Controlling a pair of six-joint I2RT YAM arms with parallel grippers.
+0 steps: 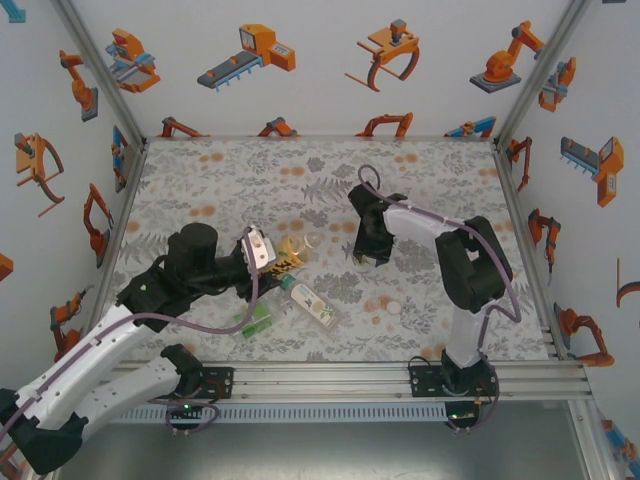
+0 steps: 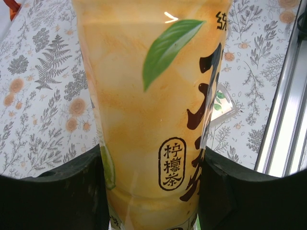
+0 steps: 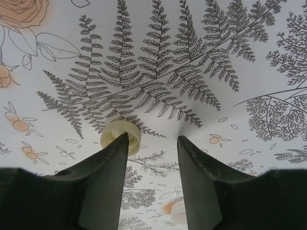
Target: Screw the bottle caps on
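My left gripper (image 2: pixel 153 158) is shut on the amber-yellow bottle (image 2: pixel 144 96), its black fingers pressing both sides of the label. From above, that bottle (image 1: pixel 291 254) is held over the table's middle by the left gripper (image 1: pixel 273 260). The white-labelled bottle (image 1: pixel 316 306) and the green-labelled bottle (image 1: pixel 257 319) lie on the cloth in front of it. My right gripper (image 3: pixel 152 137) points down at the table, open, with nothing between its fingers. A pale yellowish bottle cap (image 3: pixel 118 135) rests on the cloth at the left fingertip, partly hidden by it. A white cap (image 1: pixel 393 308) lies near the front right.
The table carries a fern-and-flower patterned cloth (image 1: pixel 220 180). An aluminium rail (image 1: pixel 400 372) runs along the near edge, and printed walls enclose the other three sides. The right gripper (image 1: pixel 368 256) hangs to the right of the held bottle.
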